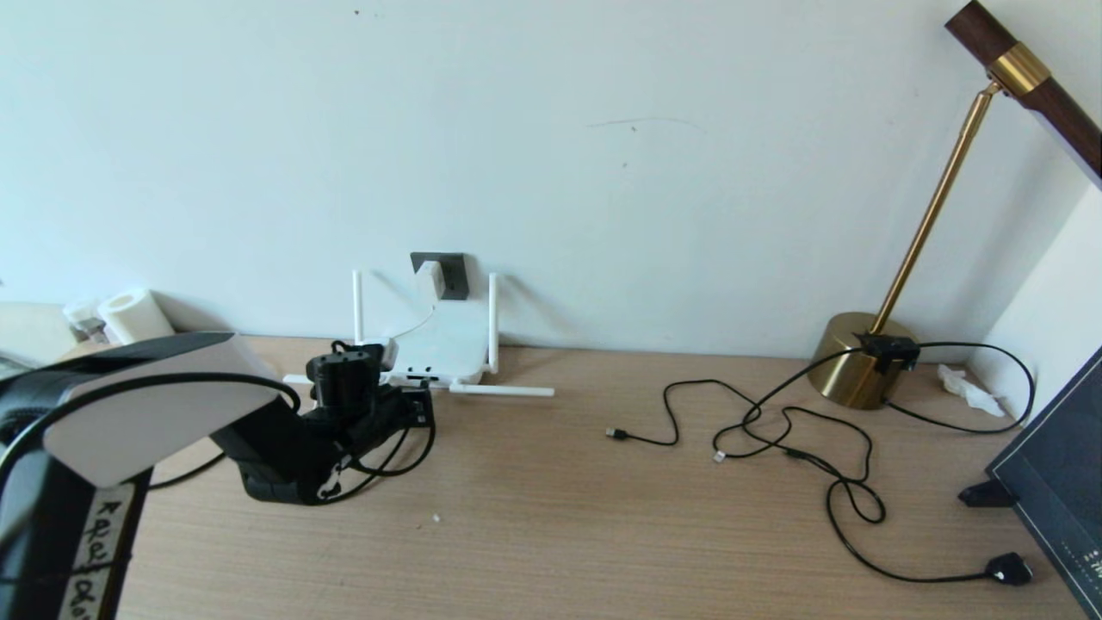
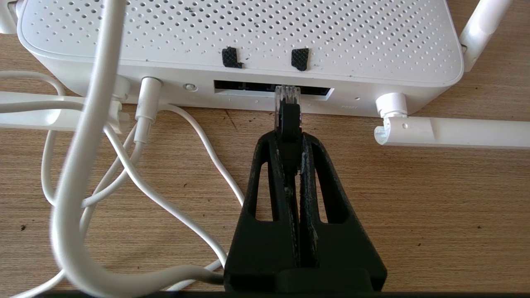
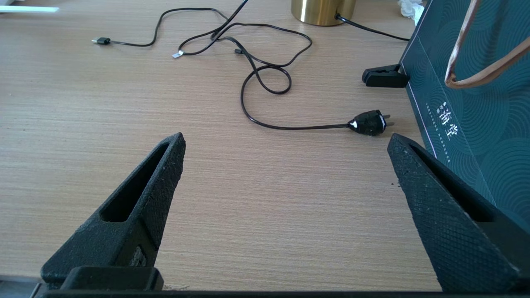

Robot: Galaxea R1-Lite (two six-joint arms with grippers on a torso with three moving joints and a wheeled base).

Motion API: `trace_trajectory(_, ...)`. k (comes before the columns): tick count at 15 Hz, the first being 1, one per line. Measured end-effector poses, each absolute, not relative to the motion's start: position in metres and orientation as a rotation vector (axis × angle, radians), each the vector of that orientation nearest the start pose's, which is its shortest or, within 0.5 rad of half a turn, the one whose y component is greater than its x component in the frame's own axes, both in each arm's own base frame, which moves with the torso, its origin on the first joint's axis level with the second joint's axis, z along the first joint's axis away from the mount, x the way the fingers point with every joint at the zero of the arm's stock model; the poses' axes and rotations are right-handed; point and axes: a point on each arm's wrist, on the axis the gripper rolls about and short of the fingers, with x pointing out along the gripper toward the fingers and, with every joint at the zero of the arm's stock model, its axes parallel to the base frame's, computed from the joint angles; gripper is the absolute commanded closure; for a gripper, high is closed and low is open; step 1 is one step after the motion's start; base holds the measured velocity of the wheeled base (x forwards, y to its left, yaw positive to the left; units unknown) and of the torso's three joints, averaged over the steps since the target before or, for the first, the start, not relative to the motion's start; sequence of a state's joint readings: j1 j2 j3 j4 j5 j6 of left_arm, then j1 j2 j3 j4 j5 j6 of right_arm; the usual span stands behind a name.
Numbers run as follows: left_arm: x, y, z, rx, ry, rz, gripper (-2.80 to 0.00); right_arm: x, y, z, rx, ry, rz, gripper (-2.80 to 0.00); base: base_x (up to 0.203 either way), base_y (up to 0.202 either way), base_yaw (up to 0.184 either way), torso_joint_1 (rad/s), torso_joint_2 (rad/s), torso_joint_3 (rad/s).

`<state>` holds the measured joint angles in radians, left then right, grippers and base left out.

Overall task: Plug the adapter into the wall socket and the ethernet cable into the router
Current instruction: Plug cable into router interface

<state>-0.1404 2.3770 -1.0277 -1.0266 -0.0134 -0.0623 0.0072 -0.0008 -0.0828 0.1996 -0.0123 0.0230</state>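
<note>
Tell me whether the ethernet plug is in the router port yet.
Not fully. The clear-tipped ethernet cable plug, pinched in the left end effector, sits at the mouth of the router port, mostly outside.

A home desk corner: wooden desktop [image 1: 603, 517], brass lamp [image 1: 861, 357], router [image 1: 448, 344] against a white wall [image 1: 603, 129].

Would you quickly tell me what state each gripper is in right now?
Left gripper: closed on the ethernet cable plug, at the router port.
Right gripper: open, empty.
</note>
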Motion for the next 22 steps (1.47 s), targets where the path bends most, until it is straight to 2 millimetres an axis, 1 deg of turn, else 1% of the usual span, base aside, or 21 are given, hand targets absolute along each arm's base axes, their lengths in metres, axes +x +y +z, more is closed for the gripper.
trace_trajectory(13, 0.411, -0.057, 0.026, -0.042, 0.34, -0.138, 0.0, -0.03, 0.0, 0.078, 0.022, 0.117, -0.006, -2.8, 0.0, 0.0, 0.0, 0.0, 0.0, 0.0)
trace_trajectory(22, 0.41, -0.044, 0.025, -0.048, 0.35, -0.118, 0.0, -0.03, 0.0, 0.078, 0.022, 0.117, -0.006, -2.8, 0.0, 0.0, 0.0, 0.0, 0.0, 0.0)
